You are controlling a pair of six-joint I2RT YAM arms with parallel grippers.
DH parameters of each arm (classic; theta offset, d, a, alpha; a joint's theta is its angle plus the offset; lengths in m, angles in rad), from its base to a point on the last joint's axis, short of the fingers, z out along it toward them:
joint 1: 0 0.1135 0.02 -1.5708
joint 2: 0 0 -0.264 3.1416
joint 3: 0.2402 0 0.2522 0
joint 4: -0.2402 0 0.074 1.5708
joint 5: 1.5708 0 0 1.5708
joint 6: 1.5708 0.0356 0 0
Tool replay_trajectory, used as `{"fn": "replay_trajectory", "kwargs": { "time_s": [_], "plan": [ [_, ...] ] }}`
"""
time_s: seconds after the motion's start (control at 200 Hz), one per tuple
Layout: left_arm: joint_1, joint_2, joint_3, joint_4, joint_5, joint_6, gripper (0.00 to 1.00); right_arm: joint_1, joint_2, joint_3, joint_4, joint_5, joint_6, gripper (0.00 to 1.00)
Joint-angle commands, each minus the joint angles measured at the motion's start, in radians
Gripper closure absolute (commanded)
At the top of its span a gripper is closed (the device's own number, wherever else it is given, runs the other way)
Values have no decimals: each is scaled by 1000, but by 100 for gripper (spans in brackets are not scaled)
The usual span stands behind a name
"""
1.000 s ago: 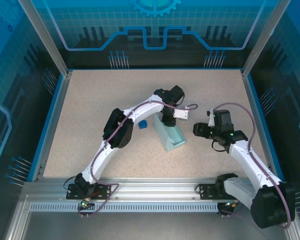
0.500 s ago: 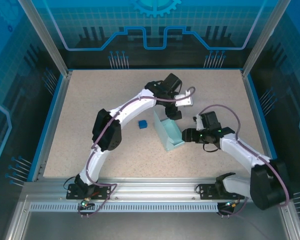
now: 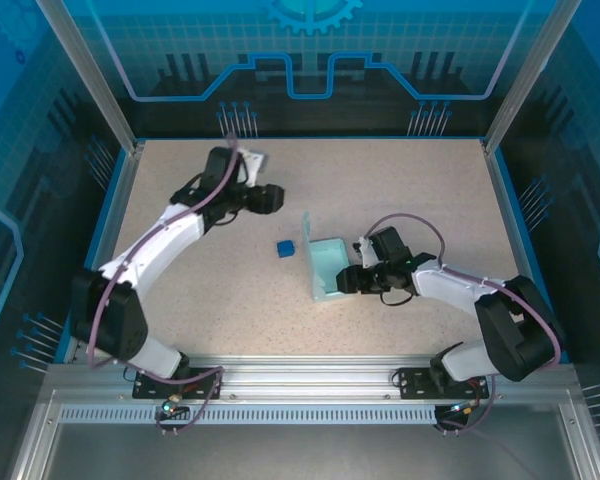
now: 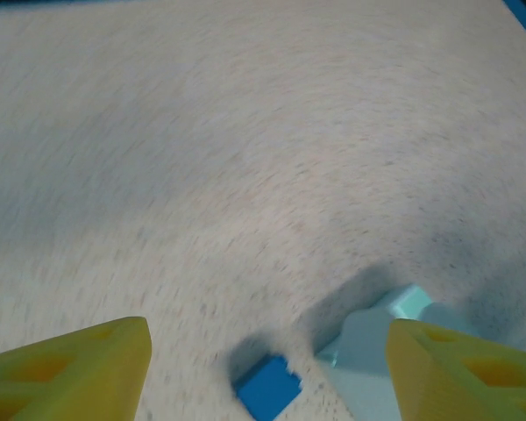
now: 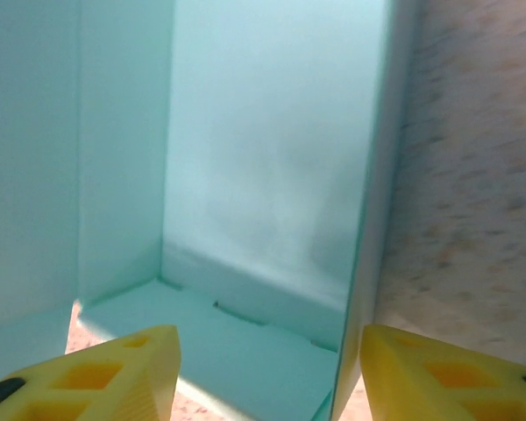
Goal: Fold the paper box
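Note:
The paper box [image 3: 327, 262] is pale cyan card, partly formed, standing near the middle of the table with one tall panel upright on its left. My right gripper [image 3: 348, 281] is at its near right side. In the right wrist view the box's inside [image 5: 245, 175] is close up, and the open right gripper [image 5: 270, 342] straddles its right wall [image 5: 373, 263], one finger inside and one outside. My left gripper [image 3: 274, 198] is off to the back left, open and empty. In the left wrist view the left gripper [image 4: 269, 333] looks out over mostly bare table, with a corner of the box at the bottom edge.
A tiny dark blue cube [image 3: 285, 247] lies just left of the box, also in the left wrist view as the cube [image 4: 267, 388]. A blue rim [image 3: 115, 200] and metal frame posts bound the speckled table. Bare table stretches behind and to the left of the box.
My left arm has swung away from the box to the back left and opened. My right gripper has moved left into the box's open side, and the box has turned a little.

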Motion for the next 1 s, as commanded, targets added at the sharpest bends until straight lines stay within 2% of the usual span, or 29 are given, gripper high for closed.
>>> {"fn": "replay_trajectory", "kwargs": {
  "time_s": [0.0, 0.05, 0.135, 0.205, 0.425, 0.73, 0.995],
  "plan": [
    [-7, -50, -136, 105, -2, -214, 28, 46, -28, -13, 18, -38, 36, 39],
    [-6, -67, -186, 123, -1, -227, 28, 48, -39, 4, -38, 0, 0, 37],
    [-6, -82, -243, 136, -6, -242, 28, 45, -77, 61, -159, 175, -112, 34],
    [-2, -97, -283, 157, -9, -254, 28, 44, -96, 112, -185, 290, -207, 32],
    [44, -145, -357, 198, -3, -284, 27, 37, 56, 330, -219, 368, -445, 30],
    [63, -200, -390, 204, 10, -286, 26, -13, 298, 519, -270, 241, -659, 31],
    [65, -203, -392, 207, 40, -272, 26, -24, 463, 660, -340, 230, -742, 34]
  ]
}}
